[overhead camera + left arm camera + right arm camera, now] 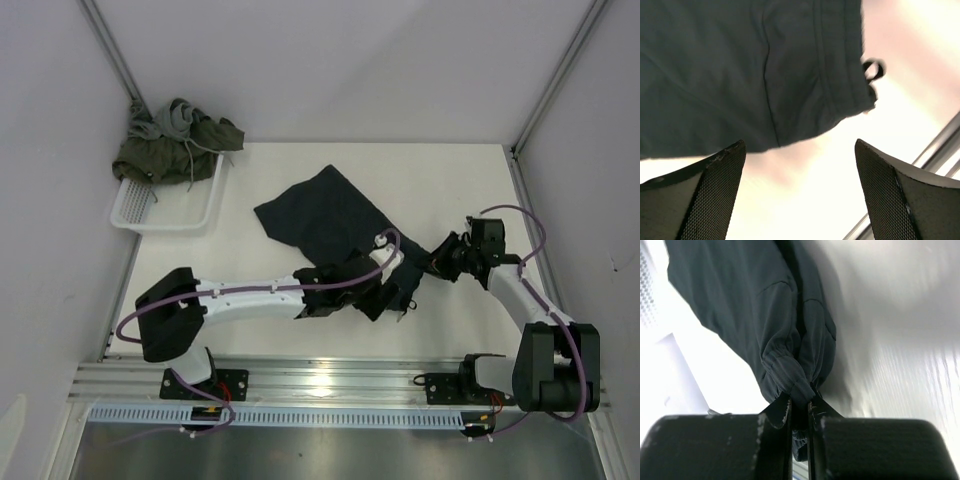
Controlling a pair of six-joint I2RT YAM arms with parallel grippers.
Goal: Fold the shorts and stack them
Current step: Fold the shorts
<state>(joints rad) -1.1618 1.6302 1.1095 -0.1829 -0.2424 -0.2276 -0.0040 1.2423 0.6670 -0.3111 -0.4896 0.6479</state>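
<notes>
Right gripper (800, 407) is clamped on the navy shorts (320, 215), at the gathered elastic edge, right side of the table (450, 180). Left gripper (800, 146) is wide open and holding nothing. It hangs over the near edge of the same pair, with the drawstring loop (872, 70) just off the corner. The navy pair lies mid-table, far part spread flat, near part bunched under my arms. No clean fold that I can see. Olive shorts (160, 155) and grey shorts (175, 118) are heaped together on the far rim of the white mesh basket (150, 222), far left, well apart from both grippers. No stack anywhere. My read: early in folding pair one of three, with two more plus stacking left.
</notes>
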